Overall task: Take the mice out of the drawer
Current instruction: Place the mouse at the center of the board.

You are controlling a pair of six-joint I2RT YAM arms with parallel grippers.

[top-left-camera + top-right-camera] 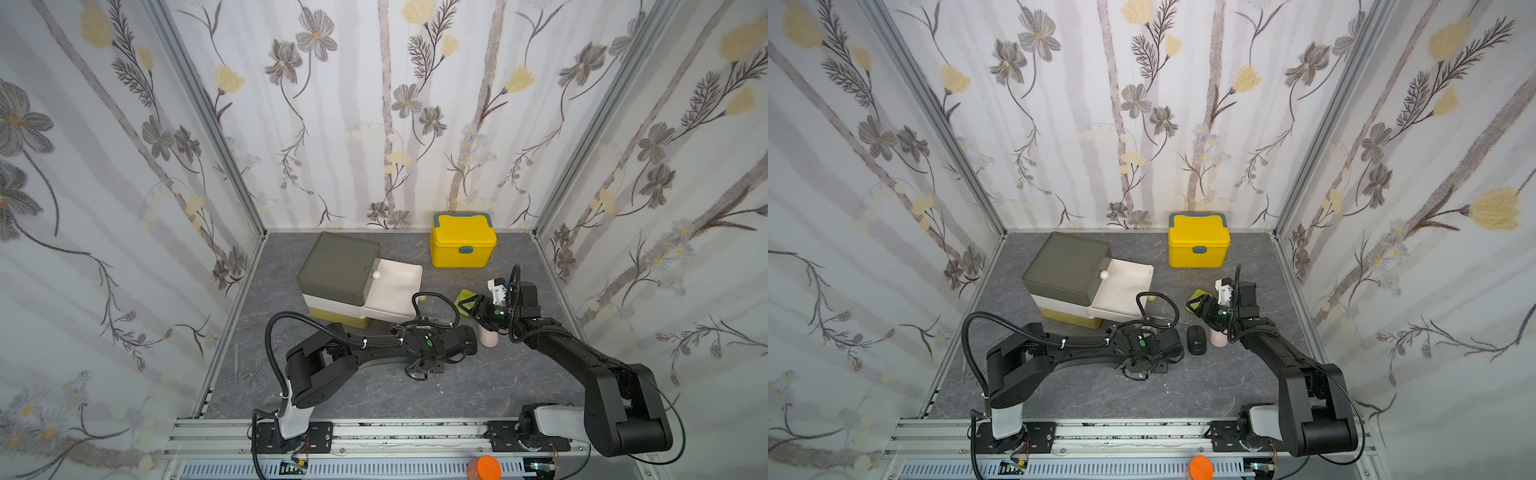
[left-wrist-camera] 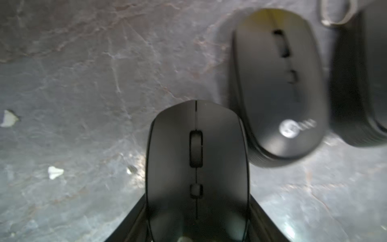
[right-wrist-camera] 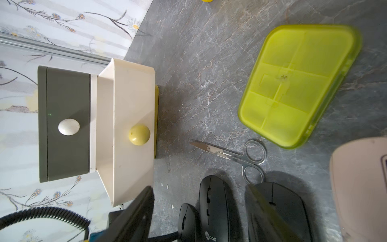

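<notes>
My left gripper [image 2: 196, 202] is shut on a slim black mouse [image 2: 196, 159], held low over the grey table. Beside it lie a black mouse with a pale logo [image 2: 276, 88] and another black mouse [image 2: 360, 73]. In a top view the other black mouse [image 1: 1197, 340] and a pale pink mouse [image 1: 1218, 338] lie side by side right of my left gripper [image 1: 1175, 348]. My right gripper [image 3: 200, 187] is open with nothing in it, above the mice and next to the lime-green pill box [image 3: 297, 83]. The white drawer [image 1: 395, 286] stands pulled out, and I see nothing in it.
The drawer unit [image 1: 338, 266] has a grey top and a yellow base. A yellow lidded box [image 1: 463, 245] stands at the back. Small scissors [image 3: 230, 155] lie between the drawer and the pill box. Thin metal tools [image 1: 249, 370] lie at the left edge.
</notes>
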